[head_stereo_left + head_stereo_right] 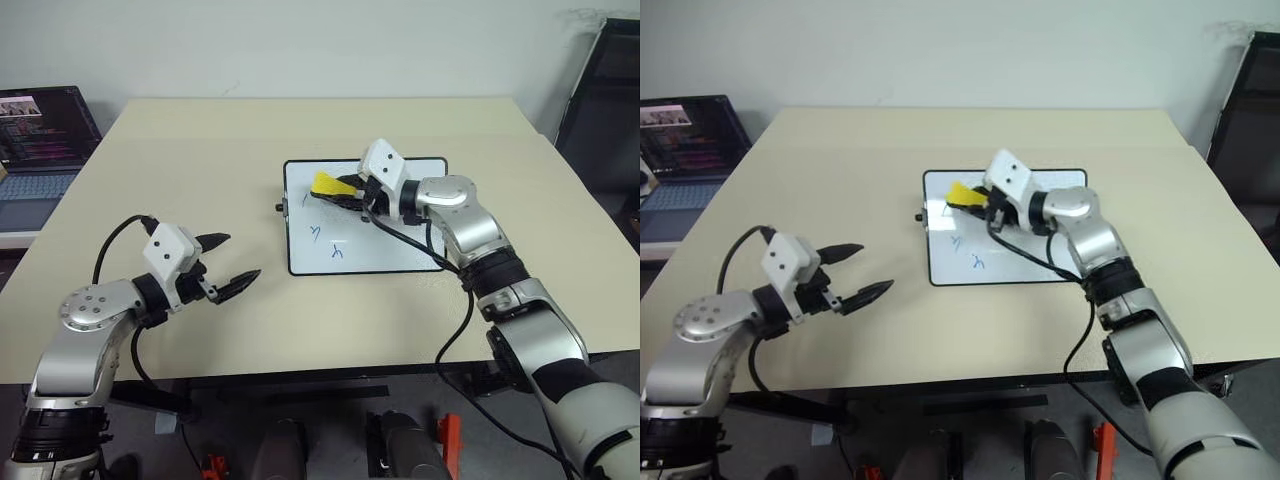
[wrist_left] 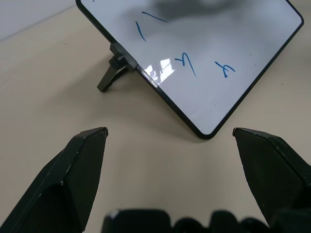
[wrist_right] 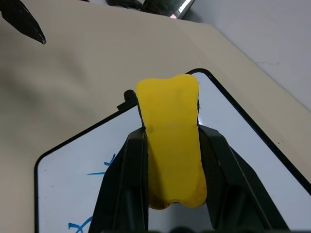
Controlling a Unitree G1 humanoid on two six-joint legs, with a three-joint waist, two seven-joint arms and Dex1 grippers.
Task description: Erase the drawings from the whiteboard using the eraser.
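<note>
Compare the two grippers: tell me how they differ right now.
The right gripper is shut on the yellow eraser; the left gripper is open and holds nothing. The right gripper is over the whiteboard, near its top left corner; the left gripper is over the bare table, off the board's left side. Both have two black fingers.

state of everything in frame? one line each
whiteboard: flat on table, partly marked
drawings: blue strokes, unerased
eraser: squeezed in right gripper, over the board
right gripper: shut on eraser
left gripper: open, empty
laptop: open, screen on
</note>
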